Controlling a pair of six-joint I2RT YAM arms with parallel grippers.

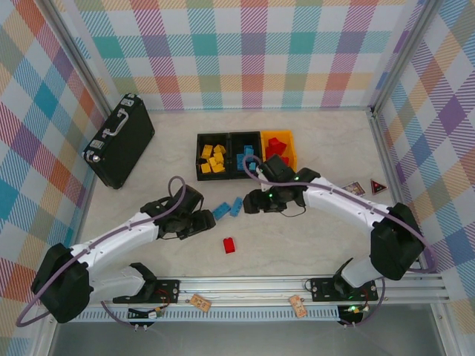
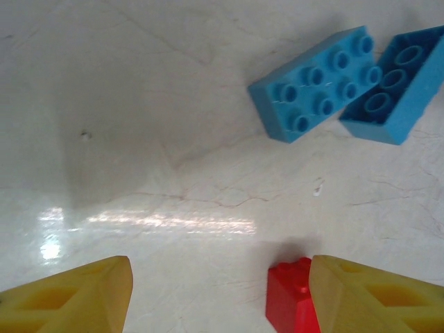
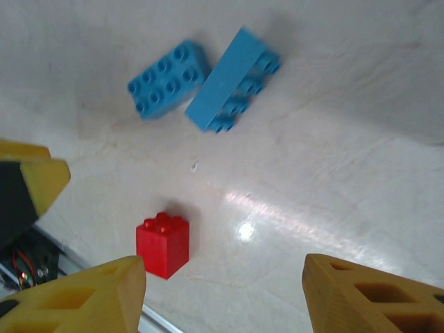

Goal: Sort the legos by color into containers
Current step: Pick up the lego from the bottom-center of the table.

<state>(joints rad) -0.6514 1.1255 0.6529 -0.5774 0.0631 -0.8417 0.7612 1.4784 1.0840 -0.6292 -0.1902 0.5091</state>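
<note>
Left gripper (image 1: 205,222) & right gripper (image 1: 249,202) both open, empty, flanking two small blue studded plastic bricks (image 1: 221,212) on pale table (image 1: 297,248), one seemingly tipped over; small red plastic brick (image 1: 229,245) lies apart, nearer bases.

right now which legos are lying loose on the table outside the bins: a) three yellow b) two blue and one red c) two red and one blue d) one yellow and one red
b: a blue brick and a second blue brick lie side by side on the table, with a single red brick nearer the arm bases.
</note>
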